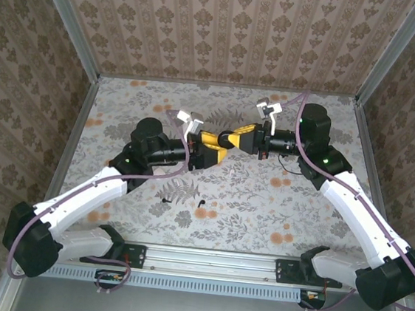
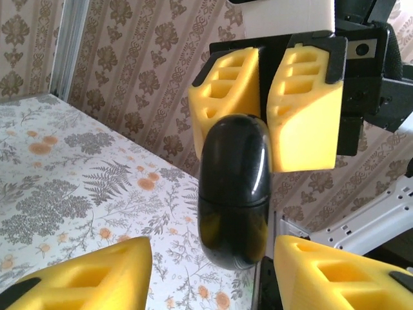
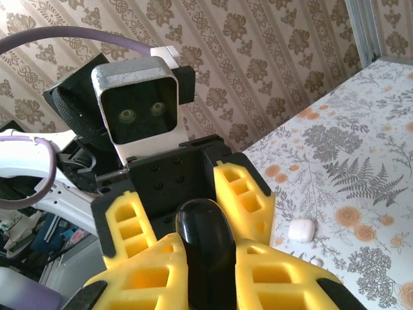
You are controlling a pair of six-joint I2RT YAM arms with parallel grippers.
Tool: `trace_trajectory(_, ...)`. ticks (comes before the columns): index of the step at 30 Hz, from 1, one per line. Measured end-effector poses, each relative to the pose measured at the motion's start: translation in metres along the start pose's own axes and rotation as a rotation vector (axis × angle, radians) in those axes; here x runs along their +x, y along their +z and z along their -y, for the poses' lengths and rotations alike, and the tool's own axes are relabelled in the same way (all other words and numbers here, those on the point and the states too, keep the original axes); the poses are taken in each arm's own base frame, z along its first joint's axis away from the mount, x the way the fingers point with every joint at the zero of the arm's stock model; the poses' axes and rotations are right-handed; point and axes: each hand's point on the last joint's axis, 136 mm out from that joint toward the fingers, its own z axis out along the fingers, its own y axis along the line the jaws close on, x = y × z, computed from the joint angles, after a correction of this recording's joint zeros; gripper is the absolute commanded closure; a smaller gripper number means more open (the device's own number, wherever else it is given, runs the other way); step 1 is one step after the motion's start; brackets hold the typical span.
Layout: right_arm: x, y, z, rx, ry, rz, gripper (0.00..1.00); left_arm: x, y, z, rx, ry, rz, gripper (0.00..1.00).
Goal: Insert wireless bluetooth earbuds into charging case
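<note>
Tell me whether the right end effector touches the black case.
Touching. In the right wrist view the right end effector clamps the black case from both sides, no gap.

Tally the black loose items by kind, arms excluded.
case: 1
earbuds: 2
Total: 3

Robot lab cell: aluminium frame (image 1: 67, 20), wallpaper-patterned walls (image 1: 228, 31), floral tabletop (image 1: 254, 205), arms (image 1: 84, 202) bolted to rail (image 1: 211, 260).
</note>
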Motion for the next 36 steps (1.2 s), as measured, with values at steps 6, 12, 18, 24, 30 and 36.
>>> trace_trajectory(6, 0.003, 0.001, 0.002, -0.001, 0.000, 0.001, 0.98, -0.006, 0.002, 0.003, 0.022, 0.010, 0.023, 0.51)
trace_trajectory(12, 0.003, 0.001, 0.002, -0.001, 0.002, 0.003, 0.98, -0.009, 0.001, 0.004, 0.026, 0.018, 0.033, 0.58)
trace_trajectory(18, 0.001, 0.001, 0.002, -0.003, -0.001, 0.012, 0.98, -0.009, 0.001, 0.005, 0.034, 0.016, 0.033, 0.72)
trace_trajectory(24, 0.000, 0.001, 0.001, -0.004, -0.004, 0.015, 0.97, -0.010, 0.000, 0.005, 0.031, 0.024, 0.033, 0.87)
trace_trajectory(30, 0.000, 0.003, -0.002, -0.017, -0.016, 0.017, 0.93, -0.009, -0.007, 0.006, -0.007, 0.050, 0.055, 1.00)
trace_trajectory(36, 0.002, 0.005, -0.002, -0.021, -0.012, 0.013, 0.77, -0.006, -0.008, 0.005, -0.033, 0.099, 0.055, 1.00)
